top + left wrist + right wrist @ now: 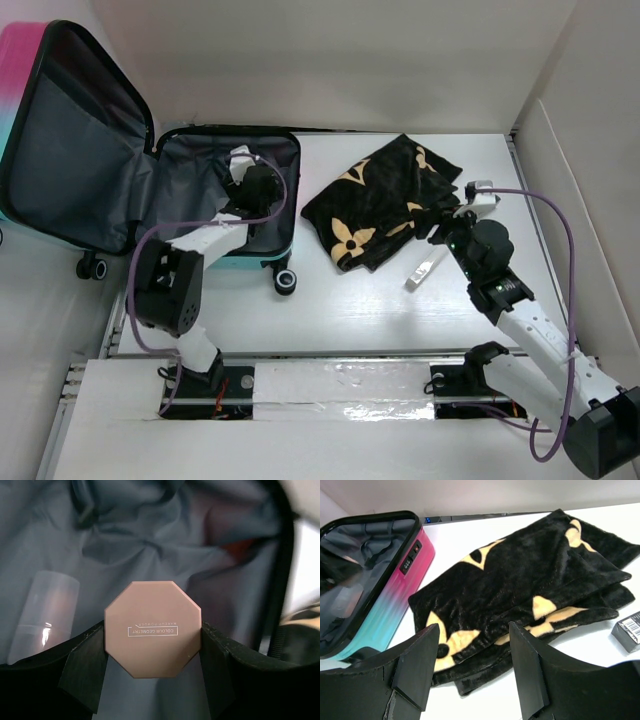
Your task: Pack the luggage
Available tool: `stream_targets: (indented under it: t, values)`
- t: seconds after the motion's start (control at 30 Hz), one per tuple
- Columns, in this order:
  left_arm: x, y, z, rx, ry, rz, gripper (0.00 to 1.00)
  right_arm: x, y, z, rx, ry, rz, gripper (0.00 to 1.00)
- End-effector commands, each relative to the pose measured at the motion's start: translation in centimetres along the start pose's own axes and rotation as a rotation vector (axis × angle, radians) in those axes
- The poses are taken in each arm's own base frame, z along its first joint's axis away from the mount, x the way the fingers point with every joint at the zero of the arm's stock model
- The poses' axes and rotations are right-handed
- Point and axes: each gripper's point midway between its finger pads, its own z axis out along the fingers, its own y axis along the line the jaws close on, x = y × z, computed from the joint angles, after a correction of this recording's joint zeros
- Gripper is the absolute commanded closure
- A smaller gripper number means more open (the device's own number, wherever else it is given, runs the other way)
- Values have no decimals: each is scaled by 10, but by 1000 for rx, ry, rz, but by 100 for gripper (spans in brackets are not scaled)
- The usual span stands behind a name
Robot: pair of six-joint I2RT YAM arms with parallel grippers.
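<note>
From the overhead camera I see the luggage [70, 160] lying open at the left of the table [380, 315], its lid propped up to the far left and its base next to it, one wheel [286, 282] facing me. My left arm reaches into the base, but from up there I cannot tell what the left gripper [243, 172] carries.

The left wrist camera settles that: the fingers [85, 655] are pinched on a pink octagonal compact [152, 610], one pad against each side (its printed label reads upside down to me). Behind it is the crumpled grey lining [150, 545], and a pale translucent bottle [45, 615] lies on the lining to the left, a thing the overhead view does not show. So the luggage is directly under and around this gripper.

The right wrist camera gives the shell the overhead view mostly hides: pink fading to teal, with a small lock [409, 560] on the side wall. The right gripper [474, 630] is spread wide with nothing between the jaws, over the near edge of a black plush cloth [520, 580] with tan flower shapes. The fingertips do not touch the cloth. A small dark box [626, 635] with a barcode lies on the table just beside the cloth.

For the right gripper, the luggage sits off to its left, past the cloth and apart from it.
</note>
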Motion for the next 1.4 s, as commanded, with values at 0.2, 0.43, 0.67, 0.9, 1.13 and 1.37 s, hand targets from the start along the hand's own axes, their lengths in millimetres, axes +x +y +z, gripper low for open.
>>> stream_targets:
  t: [0.2, 0.43, 0.67, 0.9, 1.13, 1.37]
  values:
    - [20, -4, 25, 7, 76, -5, 38, -18, 8, -1, -38, -79, 13, 37]
    - [2, -35, 0, 163, 39, -60, 26, -17, 7, -1, -33, -74, 12, 37]
    - [28, -139, -88, 503, 33, 80, 37, -27, 0, -12, 3, -121, 28, 100]
    - [89, -228, -187, 894, 63, 273, 49, -44, -22, -35, 115, -219, 64, 90]
    - [169, -311, -248, 1095, 120, 547, 29, -59, -32, -57, 160, -298, 103, 89]
    - [228, -341, -246, 1102, 181, 662, 29, -63, -43, -66, 224, -299, 120, 78]
